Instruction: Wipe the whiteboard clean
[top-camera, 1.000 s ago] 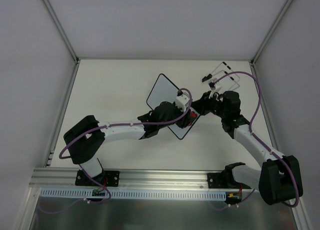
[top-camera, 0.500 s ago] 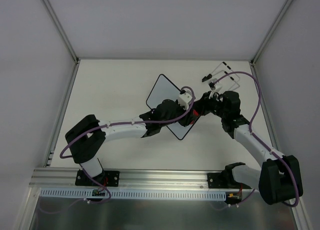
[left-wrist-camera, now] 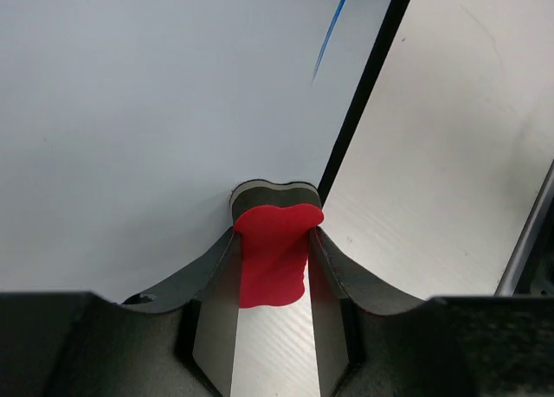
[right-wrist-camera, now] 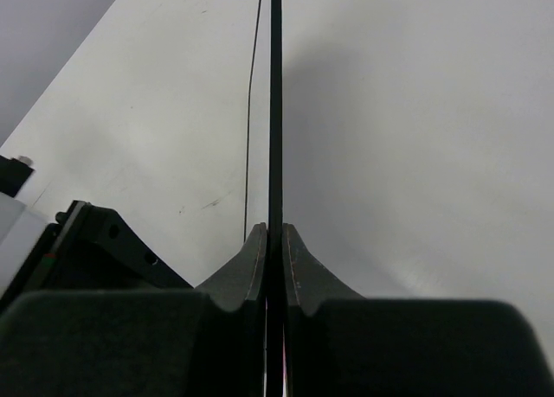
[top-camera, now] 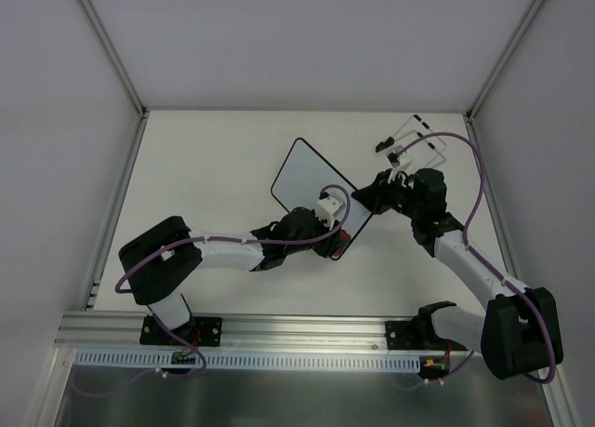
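Note:
The whiteboard [top-camera: 302, 171] lies tilted like a diamond at mid-table, its shown face white inside a thin black rim. My left gripper [top-camera: 341, 233] is at the board's near right corner, shut on the red eraser [left-wrist-camera: 273, 259]. In the left wrist view the eraser sits on the board [left-wrist-camera: 156, 112] right at its black rim, and a short blue marker stroke [left-wrist-camera: 333, 29] shows farther up near the rim. My right gripper [top-camera: 370, 196] is shut on the board's right edge, and its wrist view shows the rim [right-wrist-camera: 275, 86] edge-on between the closed fingers [right-wrist-camera: 256, 259].
A thin wire stand with black clips [top-camera: 416, 143] stands at the back right, just behind the right arm. White walls enclose the table on three sides. An aluminium rail [top-camera: 279, 329] runs along the near edge.
My left gripper has slid with the eraser down and to the left, from the board's right edge to its near corner. The right gripper and the board have stayed put.

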Controlling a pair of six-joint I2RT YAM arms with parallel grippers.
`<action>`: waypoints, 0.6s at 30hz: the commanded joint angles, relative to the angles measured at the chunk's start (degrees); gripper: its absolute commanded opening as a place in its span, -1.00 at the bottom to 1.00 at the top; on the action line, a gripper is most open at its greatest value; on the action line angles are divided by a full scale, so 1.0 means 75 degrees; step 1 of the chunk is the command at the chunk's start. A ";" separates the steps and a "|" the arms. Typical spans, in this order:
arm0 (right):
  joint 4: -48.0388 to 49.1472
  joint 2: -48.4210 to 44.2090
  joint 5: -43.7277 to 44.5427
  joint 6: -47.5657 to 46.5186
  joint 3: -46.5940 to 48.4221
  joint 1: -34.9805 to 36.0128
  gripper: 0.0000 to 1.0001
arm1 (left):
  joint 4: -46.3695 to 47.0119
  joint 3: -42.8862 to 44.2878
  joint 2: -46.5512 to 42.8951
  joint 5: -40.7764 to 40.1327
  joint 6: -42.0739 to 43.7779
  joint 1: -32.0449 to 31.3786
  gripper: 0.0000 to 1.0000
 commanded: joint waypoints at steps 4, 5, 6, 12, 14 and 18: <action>-0.0408 0.0150 -0.0513 -0.0349 0.0164 0.0218 -1.00 | -0.0007 -0.0604 0.0118 -0.0569 -0.0402 0.0004 -1.00; -0.0408 0.0150 -0.0513 -0.0337 0.0164 0.0218 -1.00 | -0.0007 -0.0628 0.0165 -0.0569 -0.0401 0.0027 -1.00; -0.0420 0.0150 -0.0513 -0.0337 0.0152 0.0218 -1.00 | -0.0007 -0.0651 0.0200 -0.0569 -0.0390 0.0086 -1.00; -0.0420 0.0080 -0.0502 -0.0337 0.0082 0.0218 -1.00 | -0.0007 -0.0465 0.0166 -0.0394 -0.0168 0.0168 -1.00; -0.0408 0.0068 -0.0490 -0.0326 0.0047 0.0218 -1.00 | -0.0030 -0.0184 0.0107 -0.0335 -0.0132 0.0168 -1.00; -0.0408 0.0045 -0.0478 -0.0325 0.0012 0.0218 -1.00 | -0.0112 0.0425 0.0048 -0.0265 -0.0038 0.0156 -1.00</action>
